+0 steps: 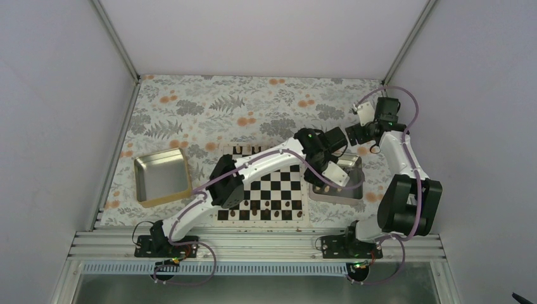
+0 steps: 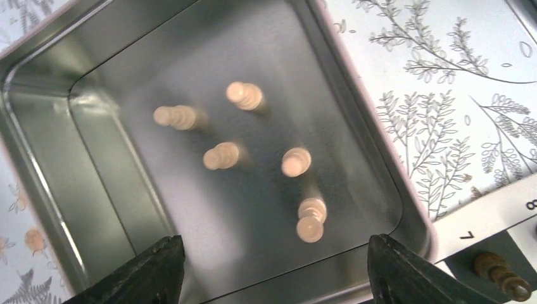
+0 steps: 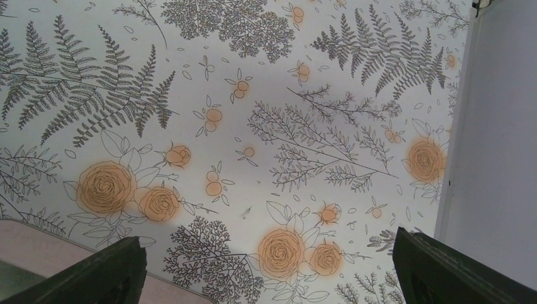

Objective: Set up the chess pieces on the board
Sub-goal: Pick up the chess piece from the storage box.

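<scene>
Only partway there, I'd say; a few dark brown chessmen (image 1: 253, 213) stand on the black and white checkered chessboard (image 1: 285, 187), but about six pale tan wooden chess pieces (image 2: 221, 155) sit in the square steel tray (image 2: 38, 145) right below the left end effector (image 2: 273, 256); its jaws are spread, gripping nothing; the right end effector (image 3: 269, 269) gapes wide too, empty, above the floral surface (image 3: 253, 95).

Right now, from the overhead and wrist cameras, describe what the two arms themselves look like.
Both the left arm and the right arm have white links joined by bulky black joint housings. A purple cable runs along each, looping free in places. Each stands on a black base plate. In the wrist views the jaws are dark, tapering wedges.
</scene>
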Available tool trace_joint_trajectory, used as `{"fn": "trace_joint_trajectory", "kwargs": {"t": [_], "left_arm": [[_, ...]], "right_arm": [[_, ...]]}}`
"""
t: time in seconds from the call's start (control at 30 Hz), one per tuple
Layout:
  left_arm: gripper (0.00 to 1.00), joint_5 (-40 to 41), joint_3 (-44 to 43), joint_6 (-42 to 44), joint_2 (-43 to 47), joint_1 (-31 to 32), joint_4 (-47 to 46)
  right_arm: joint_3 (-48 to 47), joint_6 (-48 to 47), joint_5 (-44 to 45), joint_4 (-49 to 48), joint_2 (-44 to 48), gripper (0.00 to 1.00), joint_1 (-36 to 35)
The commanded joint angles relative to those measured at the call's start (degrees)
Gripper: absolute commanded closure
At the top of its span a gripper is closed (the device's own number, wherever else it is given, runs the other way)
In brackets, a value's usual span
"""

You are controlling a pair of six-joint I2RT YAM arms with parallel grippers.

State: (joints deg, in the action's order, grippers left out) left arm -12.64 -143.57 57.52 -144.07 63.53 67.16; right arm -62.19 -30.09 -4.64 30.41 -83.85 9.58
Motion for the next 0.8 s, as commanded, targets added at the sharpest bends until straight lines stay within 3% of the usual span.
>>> {"fn": "trace_joint_trajectory", "kwargs": {"t": [0.0, 0.77], "left_arm": [[0.3, -0.01, -0.29, 0.83, -1.65, 1.15, 1.81], [0.43, 4.36, -2.77, 2.83, -5.94, 2.39, 1.49]], "right_arm": [[0.32, 0.73, 0.66, -1.16, -0.37, 0.0, 0.62], [0.41, 0.14, -2.32, 0.06, 0.48, 0.0, 0.52]]}}
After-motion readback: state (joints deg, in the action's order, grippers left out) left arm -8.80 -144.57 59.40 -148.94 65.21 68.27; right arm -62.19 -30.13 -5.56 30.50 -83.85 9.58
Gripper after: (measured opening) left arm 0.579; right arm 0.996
